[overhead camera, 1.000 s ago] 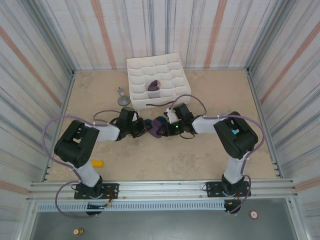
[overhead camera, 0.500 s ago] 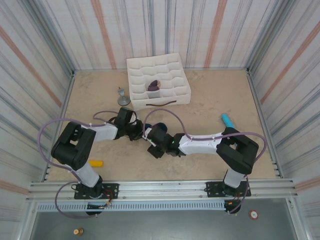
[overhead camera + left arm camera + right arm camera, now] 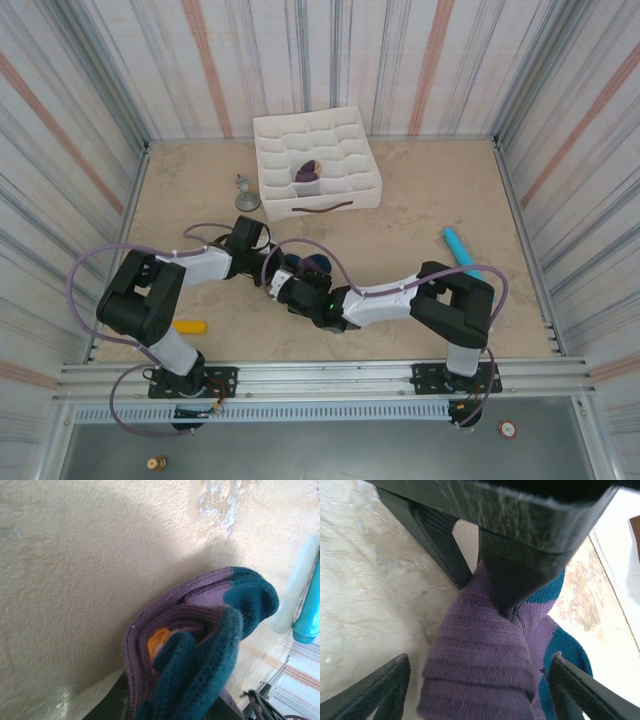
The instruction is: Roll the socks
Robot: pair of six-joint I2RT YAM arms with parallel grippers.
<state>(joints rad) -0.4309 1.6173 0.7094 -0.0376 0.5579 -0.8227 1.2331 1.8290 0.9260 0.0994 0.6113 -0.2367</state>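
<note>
Seems midway through rolling the purple sock (image 3: pixel 190 610) in the middle of the counter (image 3: pixel 420 200), pinched in the left claw (image 3: pixel 268 268) with the right claw (image 3: pixel 480 690) spread astride it, one rolled bundle (image 3: pixel 308 172) already in the tray (image 3: pixel 280 208), and calls next for closing that right claw on the loose end.

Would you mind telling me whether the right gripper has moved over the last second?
Yes. The right gripper has moved left and toward the near edge of the table, away from the white tray, and is now at the sock.
</note>
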